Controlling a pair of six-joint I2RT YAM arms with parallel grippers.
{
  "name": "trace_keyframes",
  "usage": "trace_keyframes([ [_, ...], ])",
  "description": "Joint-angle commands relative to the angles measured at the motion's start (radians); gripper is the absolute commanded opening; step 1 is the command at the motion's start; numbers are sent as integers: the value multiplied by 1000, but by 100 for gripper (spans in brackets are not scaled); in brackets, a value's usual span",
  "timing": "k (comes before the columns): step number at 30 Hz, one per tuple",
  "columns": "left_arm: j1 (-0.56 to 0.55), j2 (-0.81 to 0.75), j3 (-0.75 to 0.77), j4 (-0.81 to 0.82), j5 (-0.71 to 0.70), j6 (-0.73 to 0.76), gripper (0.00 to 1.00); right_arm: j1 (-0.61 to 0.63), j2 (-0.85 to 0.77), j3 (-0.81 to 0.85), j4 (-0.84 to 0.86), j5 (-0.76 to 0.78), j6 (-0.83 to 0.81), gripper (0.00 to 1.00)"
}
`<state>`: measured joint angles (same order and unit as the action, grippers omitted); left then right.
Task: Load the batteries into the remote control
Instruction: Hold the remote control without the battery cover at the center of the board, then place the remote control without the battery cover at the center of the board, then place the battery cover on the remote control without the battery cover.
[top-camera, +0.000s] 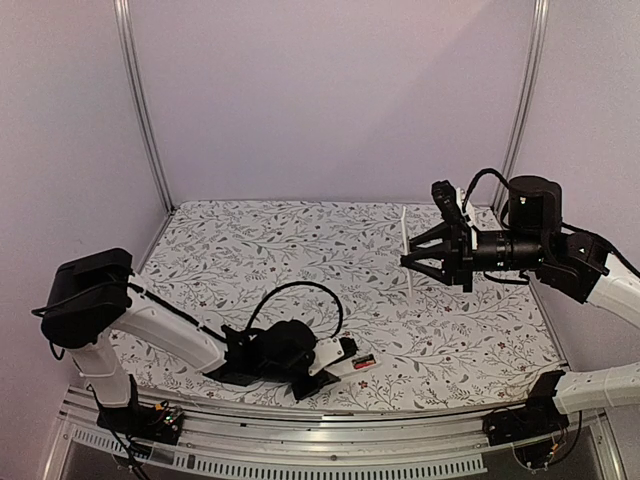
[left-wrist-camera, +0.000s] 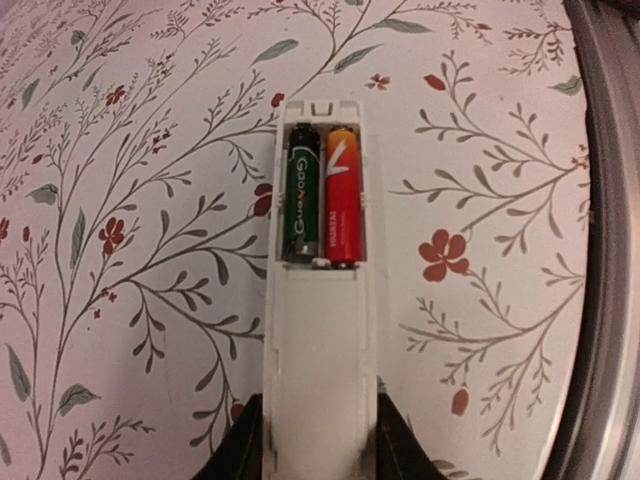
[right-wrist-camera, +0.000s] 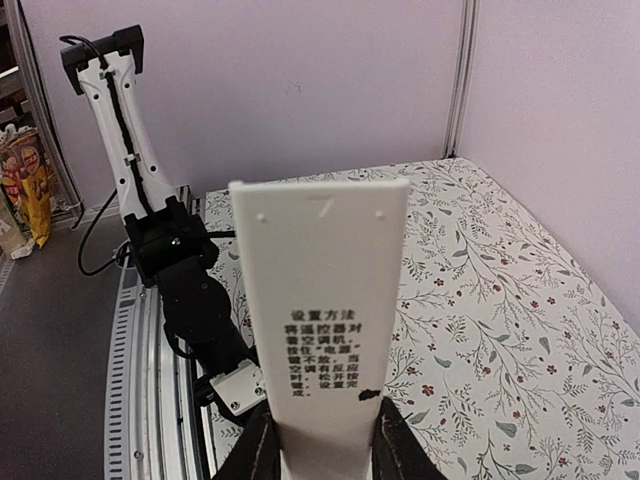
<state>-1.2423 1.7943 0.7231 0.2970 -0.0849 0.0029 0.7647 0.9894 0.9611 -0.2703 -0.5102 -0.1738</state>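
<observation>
We note left gripper (left-wrist-camera: 318, 445) pinching remote control (left-wrist-camera: 318, 340), batteries (left-wrist-camera: 320, 195) seated; right gripper (right-wrist-camera: 322, 445) pinches upright battery cover (right-wrist-camera: 325, 270), well apart rightward.

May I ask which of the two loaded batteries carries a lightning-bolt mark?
The red battery, in the remote control beside the dark green battery, which bears only lettering.

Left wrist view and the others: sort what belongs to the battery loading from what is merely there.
Job: remote control in left tool; black-green battery and red battery in its bay; white cover strip in right tool.
Merely there: flowered table sheet; metal edge rail.
</observation>
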Motion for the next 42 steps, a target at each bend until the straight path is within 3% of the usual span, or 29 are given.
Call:
trace_keyframes([
  [1,10,1,18,-69,72,79,27,-4,3,16,-22,-4,-7,7],
  [7,13,16,77,-156,215,228,31,-4,14,31,-63,22,-7,7],
  [15,24,56,135,-245,228,336,34,-4,27,44,-97,64,12,6],
  [17,26,69,144,-257,225,352,41,-4,38,51,-100,69,14,6],
  [23,27,54,156,-265,238,351,79,-4,85,77,-116,77,22,6],
  [28,26,-65,84,-177,211,310,88,-4,124,109,-169,122,22,5],
  [32,26,-251,-46,3,179,174,88,9,164,105,-180,133,56,1],
  [36,28,-468,-199,212,-27,-86,87,92,231,121,-232,203,54,0],
  [42,36,-700,-332,175,-275,-568,79,156,407,202,-392,243,14,0],
])
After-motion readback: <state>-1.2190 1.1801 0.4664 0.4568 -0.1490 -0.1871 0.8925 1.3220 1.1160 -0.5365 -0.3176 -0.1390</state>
